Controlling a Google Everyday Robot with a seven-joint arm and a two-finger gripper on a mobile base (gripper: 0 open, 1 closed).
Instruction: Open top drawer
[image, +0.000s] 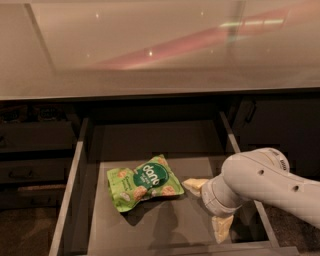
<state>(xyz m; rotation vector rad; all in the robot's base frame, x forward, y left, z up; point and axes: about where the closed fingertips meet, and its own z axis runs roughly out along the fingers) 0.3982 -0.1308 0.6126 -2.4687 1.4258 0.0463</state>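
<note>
The claw (203, 211), a pale two-finger gripper on a thick white robot arm (272, 182), sits low and right of centre in the frame, inside the opening of the top drawer. Its two cream fingers (194, 184) are spread wide with nothing between them, so it is released and holds nothing. One finger points left toward the middle of the frame, and the other points down toward the bottom edge.

The wide dark grey top drawer with pale grey side walls (69, 195) fills the lower half of the frame beneath the glossy beige countertop (150, 45). It is pulled well out, with its floor exposed. A green crinkled snack bag (145, 186) lies on that floor, just left of the claw's upper finger and apparently not touching it.

The drawer slides along the line from upper frame to lower frame. Its front rim runs left to right along the bottom edge, just below the claw, and its handle is out of sight. Judging by the exposed floor, the opening looks essentially finished. Any further pull would go toward the bottom of the frame.
</note>
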